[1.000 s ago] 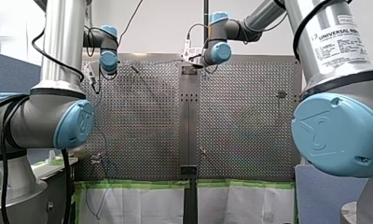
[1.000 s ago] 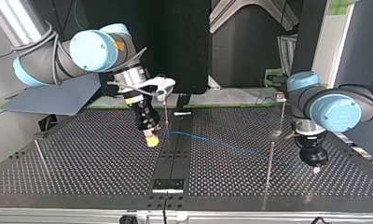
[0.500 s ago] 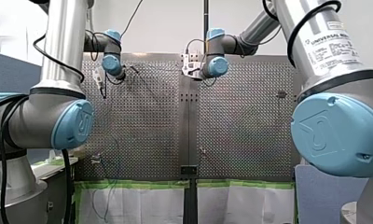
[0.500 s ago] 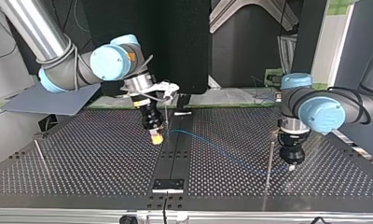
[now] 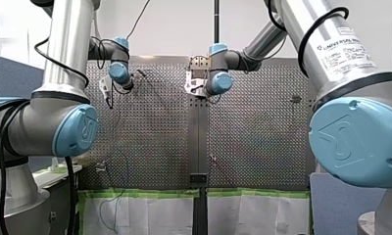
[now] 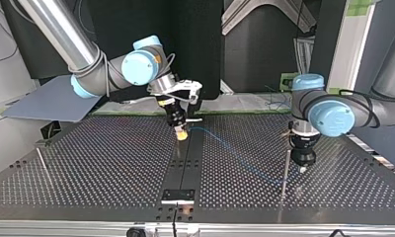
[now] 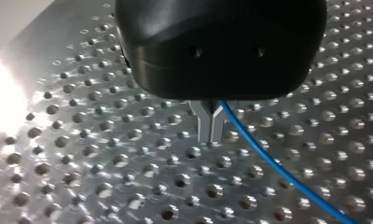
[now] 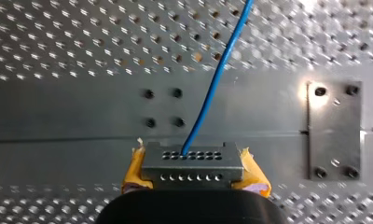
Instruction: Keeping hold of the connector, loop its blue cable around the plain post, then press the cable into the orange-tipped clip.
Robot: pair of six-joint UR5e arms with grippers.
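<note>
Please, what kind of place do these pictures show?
Probably a robotics laboratory bench: my left arm and my right arm reach over a perforated metal table with an upright post and a blue cable.

A: Where does the thin blue cable end?
B: Runs out of the left wrist view, end unseen; the grey perforated connector sits between the yellow pads of my right gripper

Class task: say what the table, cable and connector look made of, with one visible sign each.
Table: bare metal, it seems; it gleams and glares.
Cable: likely plastic-jacketed; smooth, blue, bending.
Connector: matte grey block with rows of holes; metal or plastic, unclear.
</note>
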